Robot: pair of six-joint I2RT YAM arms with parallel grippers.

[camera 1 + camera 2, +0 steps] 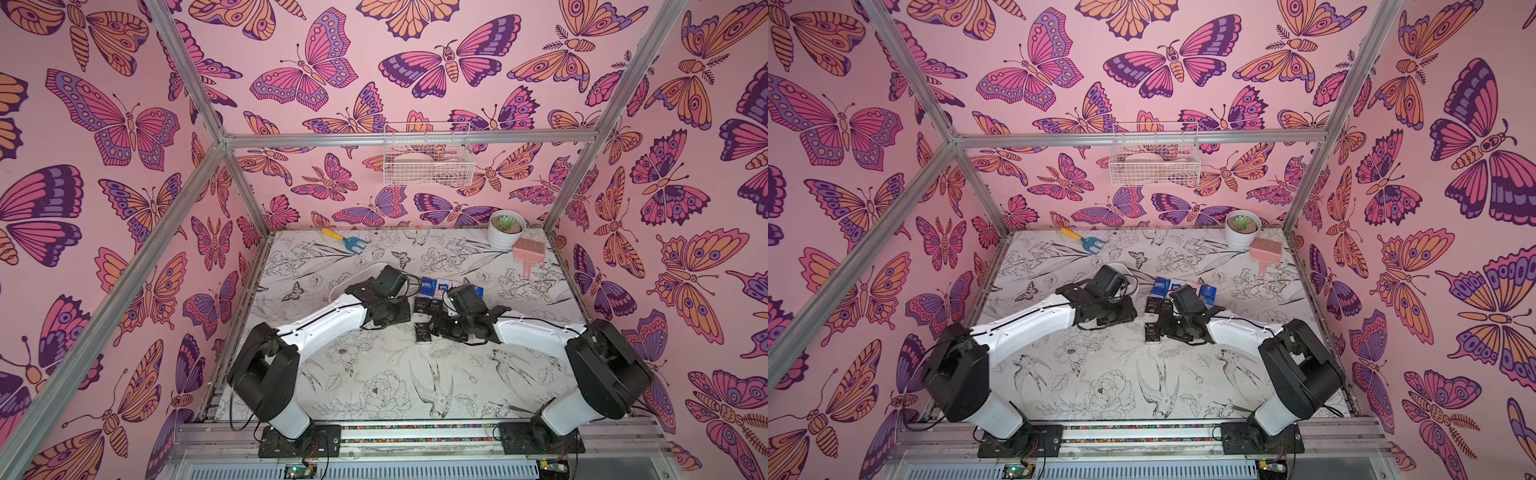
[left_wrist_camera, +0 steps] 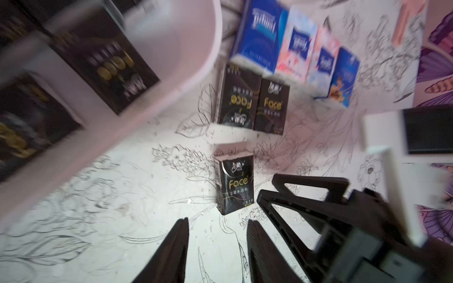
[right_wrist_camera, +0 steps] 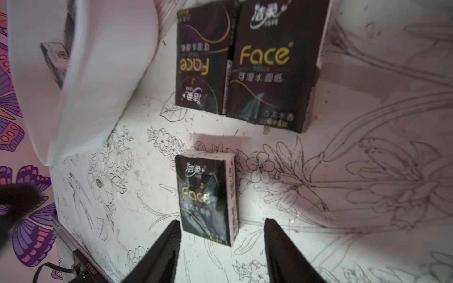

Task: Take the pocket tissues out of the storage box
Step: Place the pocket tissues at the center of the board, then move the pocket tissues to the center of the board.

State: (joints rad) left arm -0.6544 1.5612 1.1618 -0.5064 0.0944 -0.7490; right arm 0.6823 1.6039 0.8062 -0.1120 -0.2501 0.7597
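Pocket tissues packet (image 3: 208, 196) lies just ahead of spread right jaws; left jaws also spread.

On the flower-printed white table (image 1: 374, 374), the shallow white plastic storage box (image 1: 365, 269) sits left of centre, with black pocket-tissue packets (image 2: 103, 61) lying in it. Right of the box, four blue, white and pink packets (image 1: 428, 286) lie in a row. Two black packets (image 1: 434, 308) lie side by side before them, and one black packet (image 1: 423, 333) lies alone nearer the front.
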